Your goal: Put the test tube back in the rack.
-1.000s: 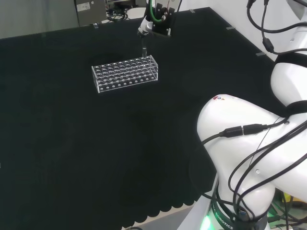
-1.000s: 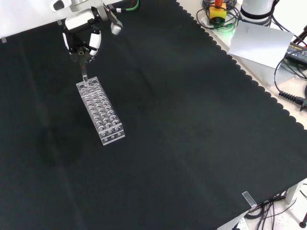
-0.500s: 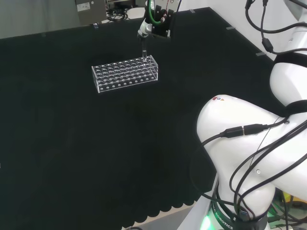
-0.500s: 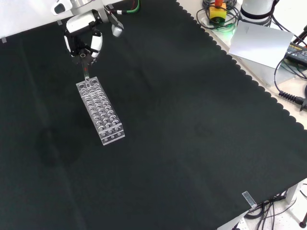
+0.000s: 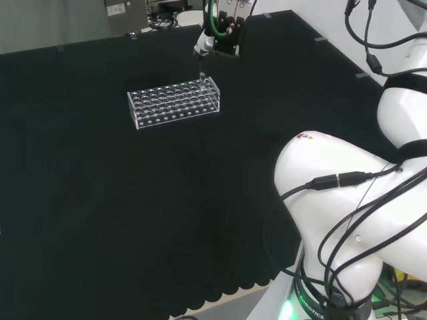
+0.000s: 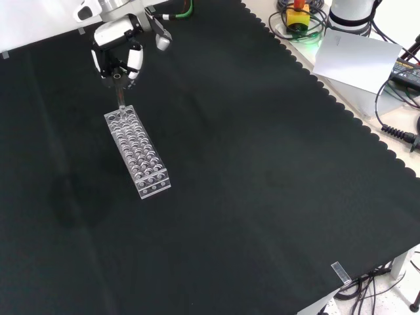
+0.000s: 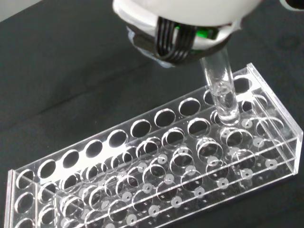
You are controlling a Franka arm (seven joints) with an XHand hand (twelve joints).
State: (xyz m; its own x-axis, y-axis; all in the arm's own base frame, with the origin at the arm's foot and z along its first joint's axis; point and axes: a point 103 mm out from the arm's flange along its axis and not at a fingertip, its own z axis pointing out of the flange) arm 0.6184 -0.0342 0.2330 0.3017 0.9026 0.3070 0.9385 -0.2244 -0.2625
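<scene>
The tube (image 7: 219, 88) is held upright by the hand (image 6: 117, 44); the fingers (image 6: 134, 58) are curled round its top end. In the front view the hand is seen at the top left, above the far end of the rack (image 6: 137, 152), and the tube (image 6: 121, 100) hangs down from it to the rack's end row. In the head view the hand (image 5: 219, 37) is over the right end of the rack (image 5: 174, 103), w/ the tube (image 5: 201, 72) as a thin clear line below it.

Only in the wrist view the tube's lower end can be judged: it is at a hole near the end of the rack (image 7: 156, 171), in the 2nd row from the far long edge approx., and the tip seems to be just in the hole or at its rim. How deep it sits cannot be told. The tube is slightly tilted there. The other holes that are seen in this view are empty. The wrist view also gives the rack's build: clear plates w/ rows of round holes.

The rack lies on the desk (image 6: 262, 164), covered w/ black cloth, its long side running away from the hand in the front view but left-right in the head view.
</scene>
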